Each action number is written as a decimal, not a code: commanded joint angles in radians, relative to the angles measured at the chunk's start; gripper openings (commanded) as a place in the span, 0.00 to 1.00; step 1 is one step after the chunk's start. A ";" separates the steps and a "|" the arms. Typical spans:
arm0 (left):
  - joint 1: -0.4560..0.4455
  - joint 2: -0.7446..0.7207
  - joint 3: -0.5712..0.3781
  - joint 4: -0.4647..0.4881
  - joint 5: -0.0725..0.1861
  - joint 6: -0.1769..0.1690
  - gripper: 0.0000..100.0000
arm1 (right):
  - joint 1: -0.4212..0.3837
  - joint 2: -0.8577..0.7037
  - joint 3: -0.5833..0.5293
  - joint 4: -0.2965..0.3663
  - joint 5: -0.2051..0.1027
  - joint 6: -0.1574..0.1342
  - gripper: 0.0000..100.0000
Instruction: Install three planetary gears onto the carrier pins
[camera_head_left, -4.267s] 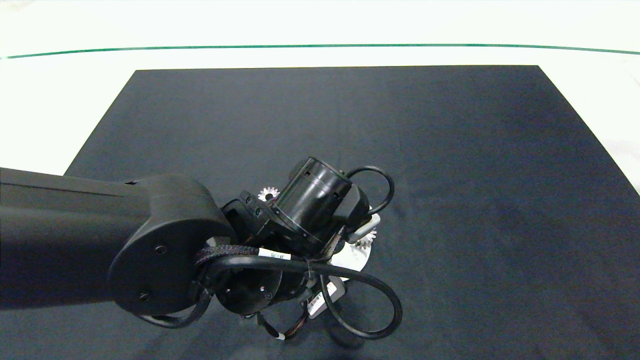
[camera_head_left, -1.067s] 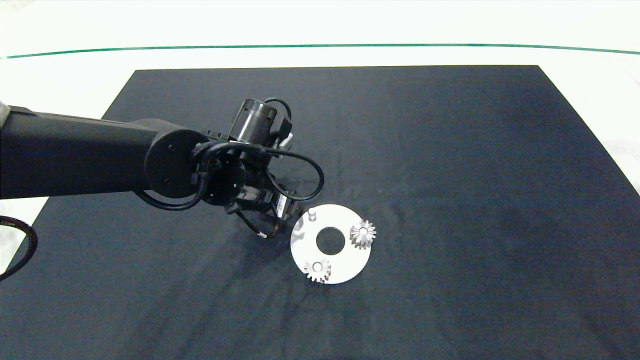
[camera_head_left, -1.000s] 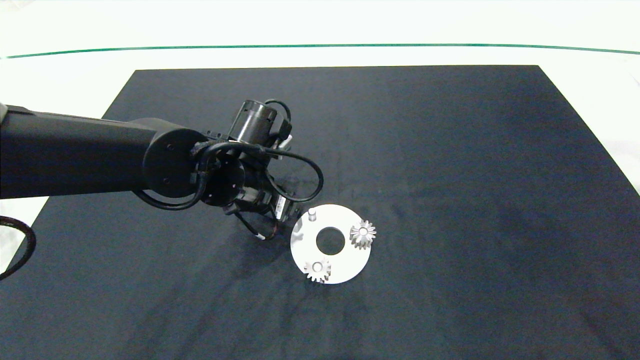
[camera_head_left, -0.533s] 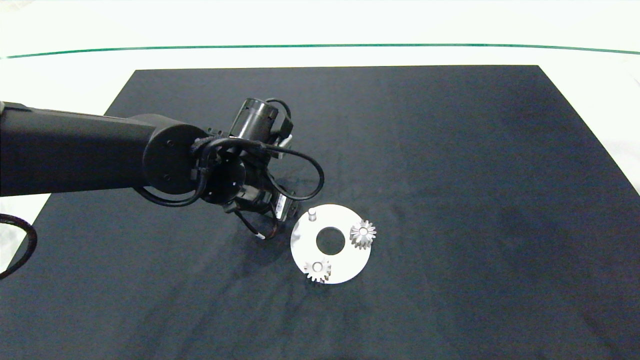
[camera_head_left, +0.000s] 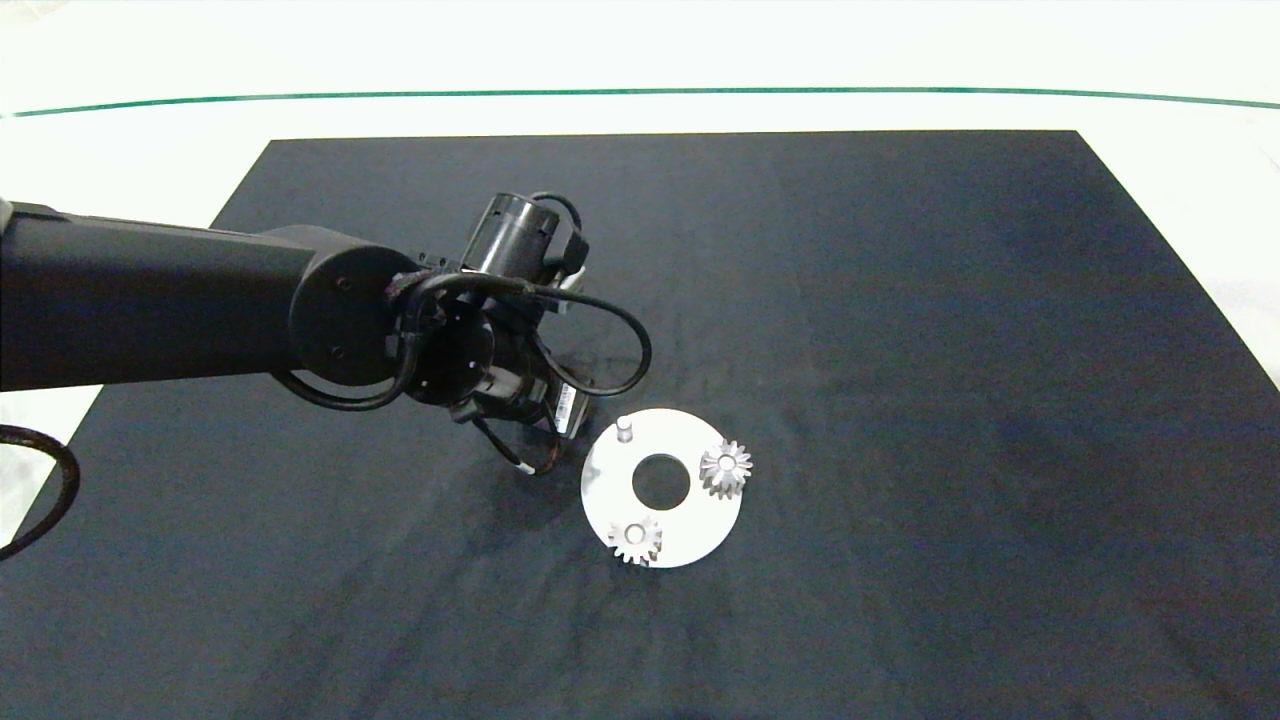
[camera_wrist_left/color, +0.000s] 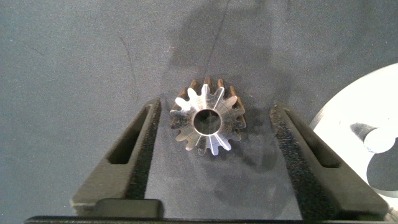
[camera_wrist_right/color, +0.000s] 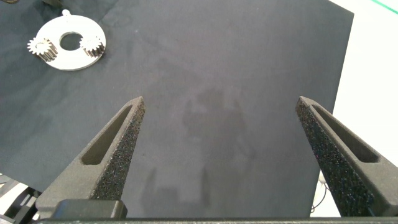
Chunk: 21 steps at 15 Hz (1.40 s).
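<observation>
A silvery planetary gear (camera_wrist_left/color: 208, 121) lies flat on the dark mat between the fingers of my left gripper (camera_wrist_left/color: 214, 111), which is open and not touching it. In the head view the left arm's wrist (camera_head_left: 500, 340) hides this gear. Just right of the wrist lies the white disc (camera_head_left: 610, 480). One gear (camera_head_left: 726, 468) sits on its right pin and another gear (camera_head_left: 635, 540) on its near pin. The far-left carrier pin (camera_head_left: 624, 428) is bare. My right gripper (camera_wrist_right/color: 221, 102) hangs open and empty high over the mat, out of the head view.
A dark mat (camera_head_left: 900, 300) covers most of the white table (camera_head_left: 120, 180), which has a green line (camera_head_left: 640, 92) along its far side. A black cable (camera_head_left: 40, 500) loops at the left edge. The disc (camera_wrist_right/color: 65, 59) shows far off in the right wrist view.
The left arm has left the disc and moved back and left, uncovering the disc with two gears on it. Over the last second it has only shifted slightly above the loose gear.
</observation>
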 joint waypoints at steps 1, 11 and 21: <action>-0.001 0.002 0.000 0.000 0.004 -0.001 0.63 | 0.000 0.002 0.000 0.002 -0.001 -0.003 1.00; 0.000 0.000 0.007 0.000 0.002 0.000 0.44 | 0.000 0.002 0.000 0.002 -0.001 -0.001 1.00; -0.071 -0.060 0.008 -0.001 0.004 0.031 0.23 | 0.000 0.000 0.000 0.002 -0.001 -0.003 1.00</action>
